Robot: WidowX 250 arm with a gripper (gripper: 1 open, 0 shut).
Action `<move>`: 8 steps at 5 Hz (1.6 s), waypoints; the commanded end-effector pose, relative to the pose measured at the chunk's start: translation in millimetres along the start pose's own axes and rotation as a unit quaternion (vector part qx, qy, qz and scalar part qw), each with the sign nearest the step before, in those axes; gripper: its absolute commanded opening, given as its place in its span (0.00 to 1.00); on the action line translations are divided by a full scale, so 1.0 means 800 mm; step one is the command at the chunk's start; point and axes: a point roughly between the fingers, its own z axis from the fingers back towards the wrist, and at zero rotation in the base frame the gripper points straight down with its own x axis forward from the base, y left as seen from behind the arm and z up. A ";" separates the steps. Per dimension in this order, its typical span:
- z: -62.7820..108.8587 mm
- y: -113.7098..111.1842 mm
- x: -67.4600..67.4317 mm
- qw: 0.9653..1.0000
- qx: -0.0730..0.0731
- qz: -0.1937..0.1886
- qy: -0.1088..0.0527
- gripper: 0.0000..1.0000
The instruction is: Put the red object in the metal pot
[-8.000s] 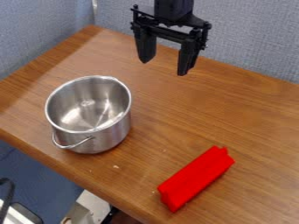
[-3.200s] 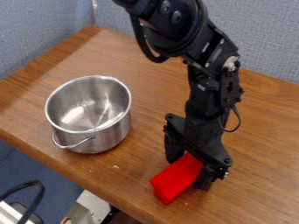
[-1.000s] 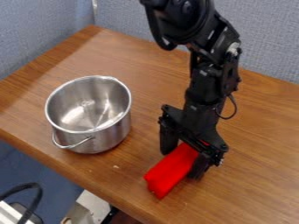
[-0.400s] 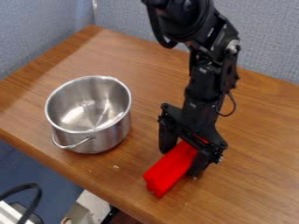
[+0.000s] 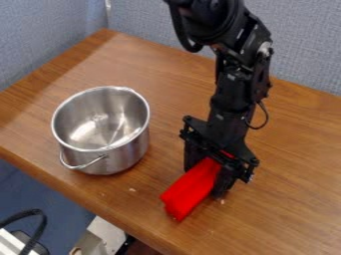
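Note:
The red object [image 5: 186, 193] is a matte red block lying on the wooden table near its front edge, slanting from lower left to upper right. My gripper [image 5: 214, 169] points almost straight down over the block's far end, and its black fingers [image 5: 188, 157] press against both sides of it, shut on the block. The block's far end is hidden between the fingers. The metal pot [image 5: 115, 151] stands upright and empty to the left, well apart from the gripper, with its wire handle hanging down on the near side.
The wooden table [image 5: 80, 70] ends close in front of the block and the pot. A grey-blue wall runs behind the table. The black arm [image 5: 220, 40] rises from the gripper toward the top of the view.
The fingers have closed in on the far end of the red block, and the block's near end has shifted slightly to the left. The arm has stayed in place.

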 end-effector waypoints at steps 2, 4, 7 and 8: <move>0.026 0.020 0.004 0.999 0.001 0.029 -0.016 0.00; 0.042 0.028 0.003 0.999 0.004 0.044 -0.023 0.00; 0.054 0.036 0.000 0.998 0.003 0.060 -0.026 0.00; 0.058 0.038 0.000 0.997 0.002 0.066 -0.026 0.00</move>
